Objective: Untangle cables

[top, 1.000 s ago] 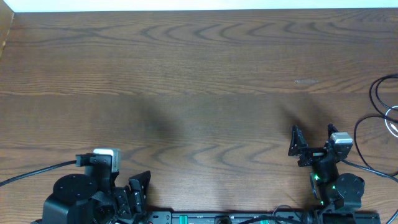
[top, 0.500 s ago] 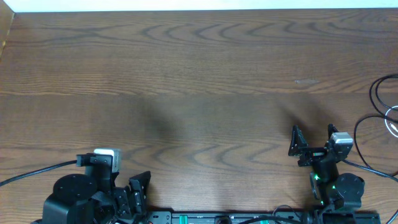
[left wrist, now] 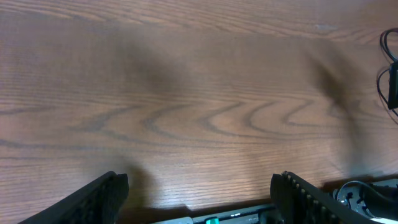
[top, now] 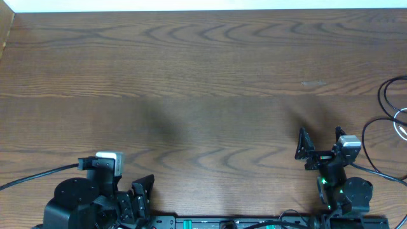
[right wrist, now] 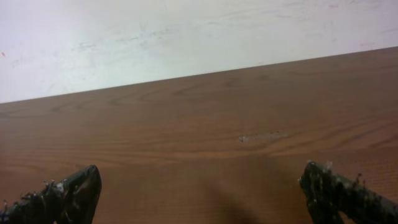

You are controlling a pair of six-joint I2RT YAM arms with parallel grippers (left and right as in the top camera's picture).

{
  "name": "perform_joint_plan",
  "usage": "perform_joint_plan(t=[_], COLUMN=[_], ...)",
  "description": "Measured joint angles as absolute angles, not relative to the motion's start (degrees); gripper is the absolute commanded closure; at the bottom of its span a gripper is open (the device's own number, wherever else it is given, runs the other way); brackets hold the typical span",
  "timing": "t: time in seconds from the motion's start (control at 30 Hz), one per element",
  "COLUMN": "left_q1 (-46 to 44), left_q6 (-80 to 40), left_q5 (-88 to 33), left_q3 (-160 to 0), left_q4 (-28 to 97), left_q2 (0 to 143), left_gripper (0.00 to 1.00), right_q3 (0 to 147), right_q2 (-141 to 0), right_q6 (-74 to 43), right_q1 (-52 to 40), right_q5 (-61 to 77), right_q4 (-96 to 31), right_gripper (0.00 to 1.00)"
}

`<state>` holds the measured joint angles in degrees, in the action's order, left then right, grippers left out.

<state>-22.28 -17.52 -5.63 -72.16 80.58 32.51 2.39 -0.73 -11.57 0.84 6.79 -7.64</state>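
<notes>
The cables show only at the table's far right edge: thin black loops (top: 380,97) and a short white piece (top: 401,129), mostly cut off by the frame. A bit of the black loop (left wrist: 381,43) also appears at the top right of the left wrist view. My right gripper (top: 320,141) stands open near the front right, just left of the loops, with only bare wood between its fingers (right wrist: 200,186). My left gripper (top: 135,198) is pulled back at the front left, also open and empty (left wrist: 200,186).
The wooden table (top: 203,83) stretches back to a pale far edge (top: 203,5). Both arm bases and a mounting rail (top: 229,222) line the front edge. A thick black lead (top: 32,177) runs off left from the left arm.
</notes>
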Motion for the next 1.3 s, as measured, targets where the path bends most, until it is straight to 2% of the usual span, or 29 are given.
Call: perform_joint_plan(t=[0.4, 0.77, 1.3], left_q1=[-22.28, -22.28, -22.28], left_q6=[-17.52, -20.12, -27.22], left_q5=[-5.58, -5.58, -1.08], left_q3=[-72.16, -67.83, -55.7], left_q4=[77.14, 65.39, 63.33], left_q2=[32.51, 31.92, 13.3], left_gripper=[0.21, 0.21, 0.21], right_q3=[2.37, 2.37, 2.37], right_q2=[-0.71, -0.69, -0.69], right_q6=[-11.57, -11.57, -11.57], right_q1=[0.84, 0.84, 0.84], right_q5=[6.79, 6.79, 6.79], right_q4=[-7.64, -7.6, -7.6], right_gripper=[0.01, 0.01, 0.01])
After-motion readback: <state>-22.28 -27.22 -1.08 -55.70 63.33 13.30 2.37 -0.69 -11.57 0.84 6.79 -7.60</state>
